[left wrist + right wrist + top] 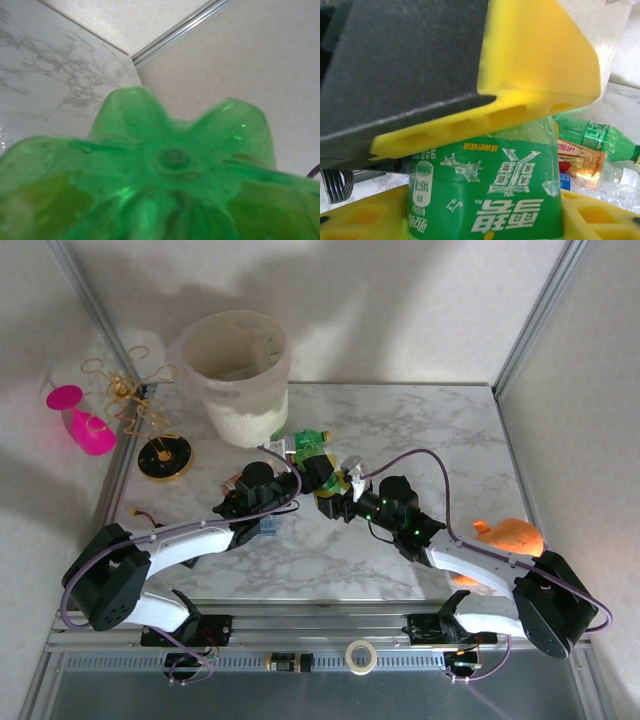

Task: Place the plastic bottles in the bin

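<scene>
from the top camera, the bin stands at the far left of the marble table, its bag liner folded over the rim. both arms reach inward and meet just in front of it. the left gripper and the right gripper sit tip to tip around a green bottle, which is held up above the table, outside the bin. a bit of a blue-labelled bottle peeks out below the left arm. a pink wine glass sits off the table's left edge, a wire ornament on a black disc stands just inside it, and an orange object is by the right arm.

in the left wrist view, the green bottle shows its fluted base right against the lens, with the table and a metal rail behind. the left fingers are not seen here, and it cannot be told whether they grip or stand apart.

in the right wrist view, the right gripper has its yellow pads clamped to the left and right of the green bottle, pinching it across its green label with white lettering. behind, to the right, more bottles lie on the table: a second green bottle, one with a red and orange label and clear crushed ones.
</scene>
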Tool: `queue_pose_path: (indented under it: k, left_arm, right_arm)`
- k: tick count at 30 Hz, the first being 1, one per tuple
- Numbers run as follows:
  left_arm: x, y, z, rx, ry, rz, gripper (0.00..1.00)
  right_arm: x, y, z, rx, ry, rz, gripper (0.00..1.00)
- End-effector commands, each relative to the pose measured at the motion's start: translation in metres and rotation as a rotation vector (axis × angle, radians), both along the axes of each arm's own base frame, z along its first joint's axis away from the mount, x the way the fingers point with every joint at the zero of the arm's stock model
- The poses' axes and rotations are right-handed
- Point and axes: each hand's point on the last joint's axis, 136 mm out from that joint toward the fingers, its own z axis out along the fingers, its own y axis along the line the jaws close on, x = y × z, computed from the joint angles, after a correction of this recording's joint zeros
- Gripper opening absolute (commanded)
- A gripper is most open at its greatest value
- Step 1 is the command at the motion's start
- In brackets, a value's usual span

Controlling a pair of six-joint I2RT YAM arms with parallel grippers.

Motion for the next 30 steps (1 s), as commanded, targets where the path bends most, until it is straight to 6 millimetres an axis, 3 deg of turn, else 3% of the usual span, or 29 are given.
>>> queue_pose_path:
  k: [1,5,9,12,16,30]
  left_arm:
    - [0.003,-0.007,0.023,-0.036,-0.046,-0.011,0.59]
    - [0.008,-0.007,0.025,-0.018,-0.053,0.004,0.52]
    - [0.018,-0.004,0.028,0.008,-0.062,0.022,0.47]
    - [0.029,0.006,0.035,0.021,-0.077,0.06,0.47]
    - [0.05,0.026,0.053,0.04,-0.116,0.129,0.46]
    - [0.114,0.116,0.186,0.142,-0.404,0.451,0.44]
  right_arm:
    - [0.001,-0.001,0.004,0.024,-0.011,-0.006,0.56]
    - [0.002,-0.005,0.005,0.031,-0.01,-0.025,0.62]
    - [0.002,-0.01,0.008,0.041,-0.02,-0.047,0.78]
    - [0.002,-0.016,0.011,0.05,-0.025,-0.074,0.9]
    - [0.002,-0.026,0.009,0.047,-0.023,-0.113,0.93]
    - [0.013,-0.055,-0.014,-0.003,0.023,-0.283,0.99]
